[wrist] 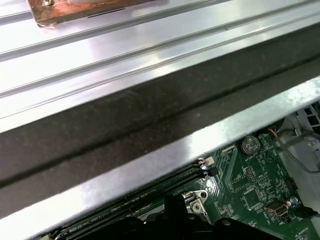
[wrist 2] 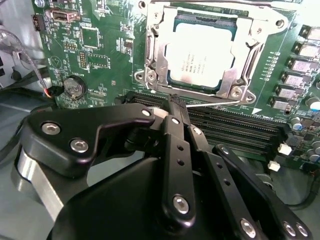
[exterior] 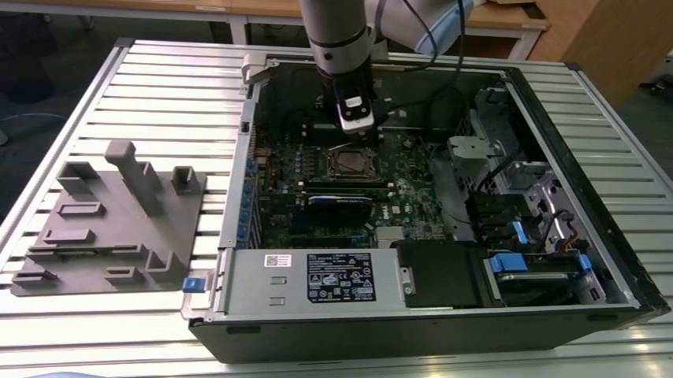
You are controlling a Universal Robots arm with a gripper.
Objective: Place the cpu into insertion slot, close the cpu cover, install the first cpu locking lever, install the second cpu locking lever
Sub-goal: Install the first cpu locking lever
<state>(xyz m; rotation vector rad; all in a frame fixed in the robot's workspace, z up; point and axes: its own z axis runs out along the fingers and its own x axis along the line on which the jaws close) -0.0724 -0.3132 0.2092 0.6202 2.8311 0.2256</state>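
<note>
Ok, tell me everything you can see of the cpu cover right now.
In the second wrist view the cpu cover is a thin, shiny silver metal frame with a square cut-out middle. It lies flat and closed over the cpu, whose dull grey top shows through the opening. Screws sit at its corners, and a thin wire lever runs along one edge. It sits on the green motherboard beside the black memory slots. The end effector has its tip next to that lever edge.
</note>
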